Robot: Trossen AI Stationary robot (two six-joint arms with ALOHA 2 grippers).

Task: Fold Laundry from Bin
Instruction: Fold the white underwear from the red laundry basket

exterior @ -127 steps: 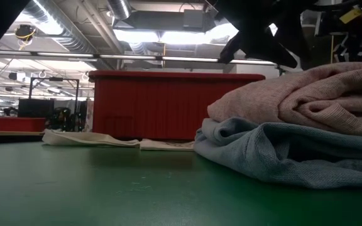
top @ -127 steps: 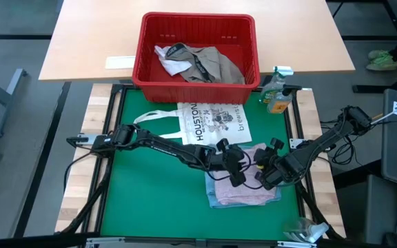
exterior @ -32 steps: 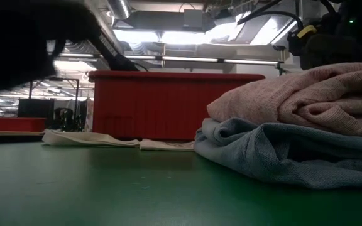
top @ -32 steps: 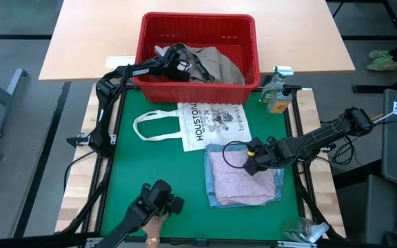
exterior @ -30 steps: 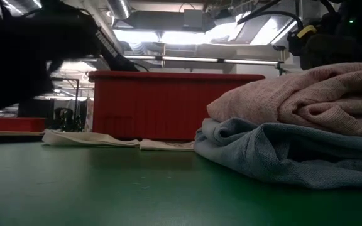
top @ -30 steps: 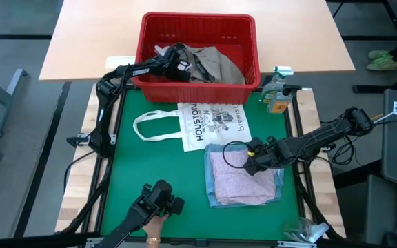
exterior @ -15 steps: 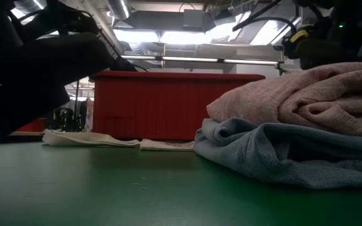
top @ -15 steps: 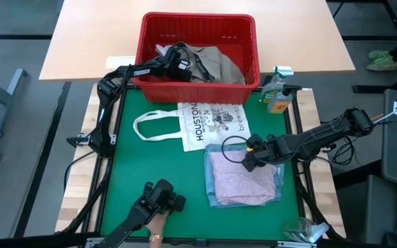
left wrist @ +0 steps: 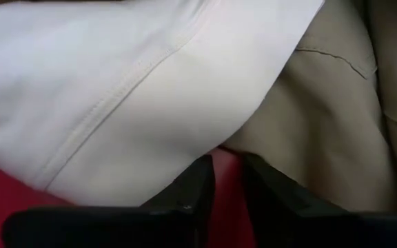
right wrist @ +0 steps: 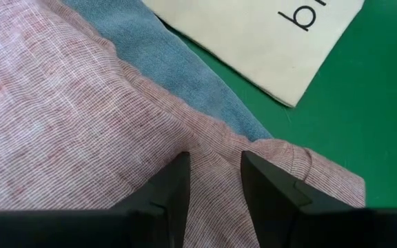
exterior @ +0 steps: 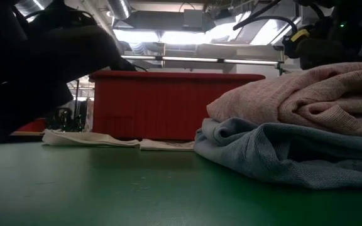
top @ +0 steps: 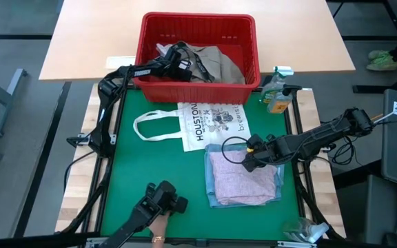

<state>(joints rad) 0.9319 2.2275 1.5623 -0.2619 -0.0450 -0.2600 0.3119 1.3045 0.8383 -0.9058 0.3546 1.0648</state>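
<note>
The red bin stands at the table's far edge and holds a white cloth and a khaki-grey garment. My left gripper reaches down into it, open by a narrow gap. Its fingertips are where the white cloth's edge meets the khaki piece, and red bin floor shows between them. A folded pale pink garment lies on a light blue one on the green mat. My right gripper stands open over the pink garment's far corner. My left gripper has one fingertip at the white cloth's lower edge and the other at the khaki garment's edge, coming slanting from above. Whether either touches the cloth, I cannot tell. My right gripper's fingertips point down just over the pink garment's top layer; touching or not, I cannot tell.
A flat white tote bag printed "HOUSTON" lies between the bin and the folded stack. A small bottle stands at the mat's far right corner. At the near edge a person's hand holds a dark device. Bare green mat lies at the left.
The dark device in the person's hand at the near edge has come into view, and its dark bulk fills much of the low view's left side. My left gripper has moved from over the mat down into the bin; my right arm stays about where it was.
</note>
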